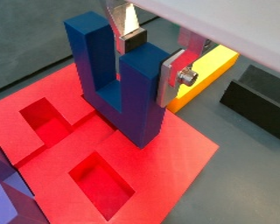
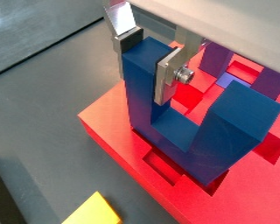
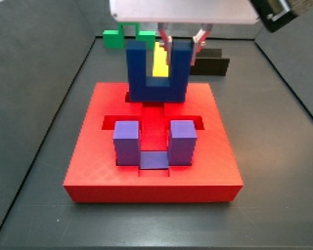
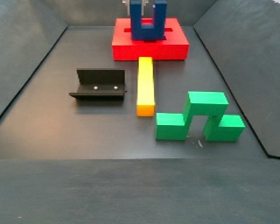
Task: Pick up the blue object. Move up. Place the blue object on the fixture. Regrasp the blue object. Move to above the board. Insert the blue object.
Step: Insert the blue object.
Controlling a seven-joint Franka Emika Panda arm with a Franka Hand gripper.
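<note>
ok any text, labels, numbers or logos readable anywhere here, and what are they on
None: no readable text, label, number or logo shows in any view.
The blue object, the board, the purple block, the yellow bar, the green blocks and the fixture are all plain.
The gripper, at one prong of the blue object over the board, bears only a bare screw.

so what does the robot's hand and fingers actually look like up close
The hand, over the red board, has two flat silver metal plate fingers with dark pads on their inner faces. One plate carries a round silver bolt head on its outer side. Above them the body is a pale white-grey housing. No cables or markings are visible.
</note>
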